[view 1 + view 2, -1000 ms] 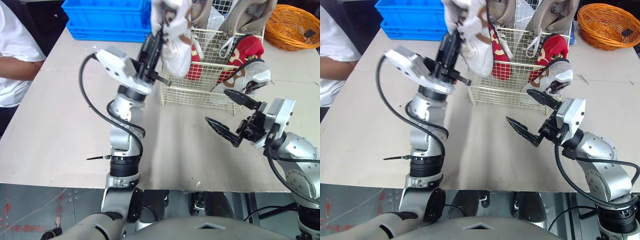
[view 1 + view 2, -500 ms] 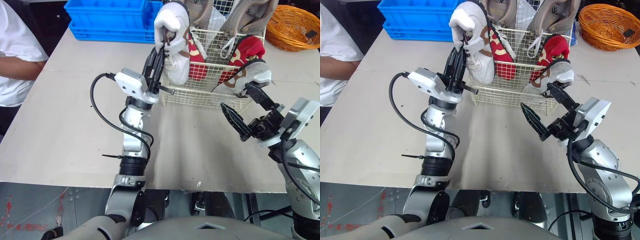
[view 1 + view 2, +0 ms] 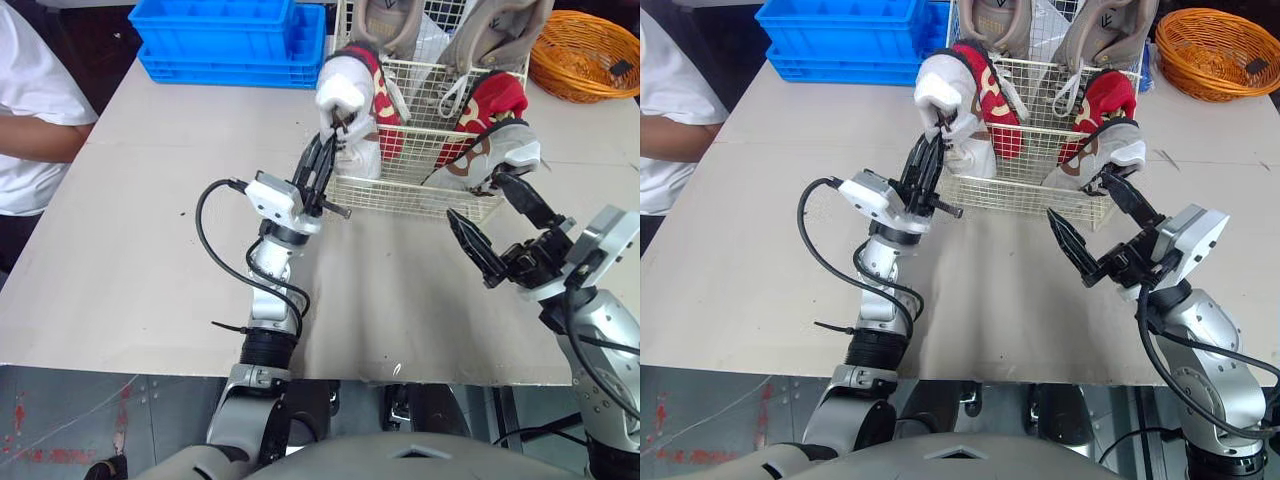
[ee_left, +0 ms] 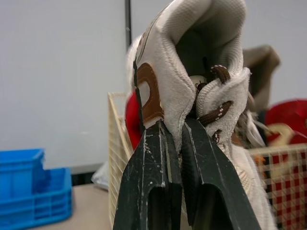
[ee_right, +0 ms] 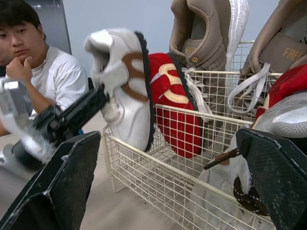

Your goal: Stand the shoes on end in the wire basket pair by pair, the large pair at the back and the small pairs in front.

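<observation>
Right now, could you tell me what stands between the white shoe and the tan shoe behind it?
A red shoe stands between the white shoe and the tan shoe; the right wrist view shows this plainly.

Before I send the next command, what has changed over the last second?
The left hand, still shut on the white shoe, came down from above the wire basket and lowered the shoe into its front left corner, beside a red shoe. The right hand stayed open and empty in front of the basket.
</observation>
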`<state>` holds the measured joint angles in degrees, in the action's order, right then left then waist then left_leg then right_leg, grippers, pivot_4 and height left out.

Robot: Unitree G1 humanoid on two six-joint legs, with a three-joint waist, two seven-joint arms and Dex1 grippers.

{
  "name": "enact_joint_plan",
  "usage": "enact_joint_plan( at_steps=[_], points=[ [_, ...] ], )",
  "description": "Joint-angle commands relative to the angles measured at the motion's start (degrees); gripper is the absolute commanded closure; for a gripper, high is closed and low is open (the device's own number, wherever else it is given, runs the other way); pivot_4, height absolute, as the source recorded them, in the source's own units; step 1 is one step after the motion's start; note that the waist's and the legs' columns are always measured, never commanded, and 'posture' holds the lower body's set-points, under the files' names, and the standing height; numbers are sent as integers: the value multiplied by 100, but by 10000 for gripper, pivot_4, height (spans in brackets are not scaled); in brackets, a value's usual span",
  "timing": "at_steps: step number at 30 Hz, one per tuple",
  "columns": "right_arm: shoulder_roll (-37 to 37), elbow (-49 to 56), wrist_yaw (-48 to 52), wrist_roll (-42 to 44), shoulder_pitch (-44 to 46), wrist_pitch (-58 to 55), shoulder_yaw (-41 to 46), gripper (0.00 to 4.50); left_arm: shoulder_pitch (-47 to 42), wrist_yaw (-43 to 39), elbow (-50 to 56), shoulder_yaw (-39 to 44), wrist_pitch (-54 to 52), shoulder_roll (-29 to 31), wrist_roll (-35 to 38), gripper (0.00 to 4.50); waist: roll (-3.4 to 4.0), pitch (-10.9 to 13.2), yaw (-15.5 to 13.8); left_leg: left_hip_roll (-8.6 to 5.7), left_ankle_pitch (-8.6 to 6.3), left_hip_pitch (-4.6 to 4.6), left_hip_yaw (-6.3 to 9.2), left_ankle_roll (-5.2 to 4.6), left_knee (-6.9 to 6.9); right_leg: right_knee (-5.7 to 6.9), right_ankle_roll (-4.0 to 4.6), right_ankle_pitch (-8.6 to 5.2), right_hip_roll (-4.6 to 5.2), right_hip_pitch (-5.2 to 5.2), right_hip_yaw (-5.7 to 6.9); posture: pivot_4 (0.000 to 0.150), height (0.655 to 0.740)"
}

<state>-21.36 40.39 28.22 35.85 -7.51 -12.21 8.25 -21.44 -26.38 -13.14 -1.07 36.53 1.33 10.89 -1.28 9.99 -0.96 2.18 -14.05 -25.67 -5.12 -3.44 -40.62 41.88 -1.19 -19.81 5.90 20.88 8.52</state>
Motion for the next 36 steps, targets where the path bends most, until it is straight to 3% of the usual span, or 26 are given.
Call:
enact_joint_plan(
  at_steps=[1, 8, 9, 15, 22, 28, 36],
  points=[
    [4, 210, -23, 23, -9, 154, 105, 0, 161, -311, 12, -197, -226, 48, 251, 34394, 2, -1, 1, 0, 0, 0, 0, 0, 0, 0, 0, 0, 0, 0, 0, 1500, 6860],
    [-4, 190, 2, -12, -12, 177, 65, 0, 385, -982, 256, -304, -868, 177, 890, 1682, 9, -5, -6, 0, 0, 0, 3, 0, 0, 0, 0, 0, 0, 0, 1, 1500, 6860],
    [-7, 189, 4, -14, -10, 177, 65, 0, 405, -982, 280, -280, -908, 185, 906, 689, 11, -6, -8, 0, 0, 0, 4, 0, 0, 0, 0, 0, 0, -1, 1, 1500, 6860],
    [-39, 162, 39, -1, -1, 167, 90, 0, 602, -949, 684, -155, -1147, 303, 999, 689, 14, -8, -1, 0, -1, 1, 8, -1, 2, 1, 0, 0, -2, -3, 1, 1500, 6860],
    [-130, 51, 227, -4, -201, 245, 228, 0, 1214, -990, 2092, 14, -1969, 845, 1504, 689, 17, -6, 7, 0, 0, 2, 8, 0, 20, -7, 1, -1, -1, 0, 1, 1500, 6860],
    [-639, -694, 1029, -24, -476, 527, 755, 0, 1877, -1199, 3191, 395, -3280, 1927, 2192, 689, 26, -1, 8, 0, -1, 4, 8, 0, 21, -13, 1, -1, 0, -3, 0, 1500, 6860],
    [-1407, -2218, 2389, -313, -669, 1027, 1088, 0, 2476, -1342, 3232, 1090, -4501, 3131, 2339, 689, 37, 6, 2, 0, -1, 9, 9, -1, 25, -13, 1, -3, -1, -4, 0, 1500, 6860]
  ],
)
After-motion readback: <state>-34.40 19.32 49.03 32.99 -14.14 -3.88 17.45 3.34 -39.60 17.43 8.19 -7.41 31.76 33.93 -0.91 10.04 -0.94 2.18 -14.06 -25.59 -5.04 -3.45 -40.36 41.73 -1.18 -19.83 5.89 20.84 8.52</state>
